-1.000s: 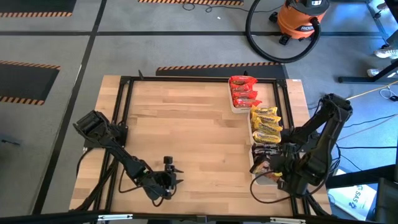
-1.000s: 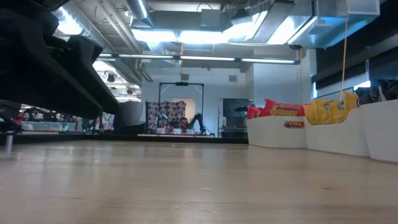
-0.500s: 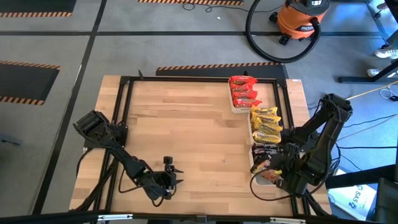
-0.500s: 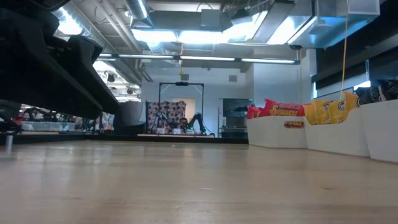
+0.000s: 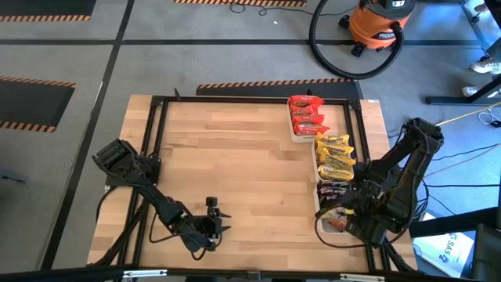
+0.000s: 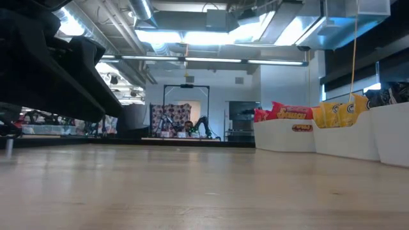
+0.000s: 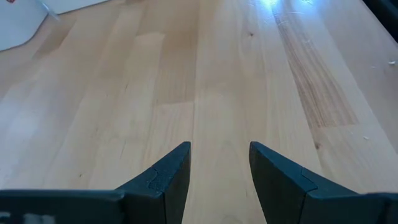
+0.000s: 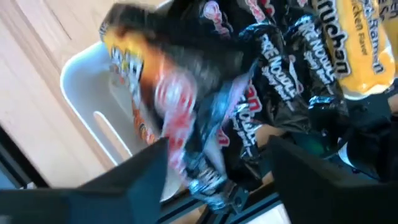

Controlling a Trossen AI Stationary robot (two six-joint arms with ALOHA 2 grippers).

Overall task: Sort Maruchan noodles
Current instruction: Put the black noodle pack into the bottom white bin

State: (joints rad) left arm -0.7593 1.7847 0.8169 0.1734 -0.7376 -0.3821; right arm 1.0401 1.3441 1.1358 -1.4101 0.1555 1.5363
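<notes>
Three white trays stand in a row along the table's right side. The far one holds red Maruchan noodles (image 5: pixel 306 116), the middle one yellow noodles (image 5: pixel 334 157), the near tray (image 8: pixel 93 99) dark ones (image 8: pixel 273 81). My right gripper (image 5: pixel 338 213) hangs over the near tray, open. A dark packet with red and orange print (image 8: pixel 180 93) shows blurred between and beyond its fingers. My left gripper (image 5: pixel 213 223) waits open low over bare wood near the table's front edge. My right gripper comes from above over the near tray, its fingers (image 8: pixel 140 174) wide apart on either side of the blurred packet's near end (image 8: pixel 208 168). Whether either finger touches the packet, I cannot tell. The packet slants down onto the dark packets in the tray.
A black metal frame (image 5: pixel 235 100) rims the wooden table. The table's middle and left (image 5: pixel 235 164) are bare wood. On the floor beyond the far edge stand an orange shop vacuum (image 5: pixel 380 23) and its black hose.
My right gripper has opened over the near tray. My left arm has kept still.
</notes>
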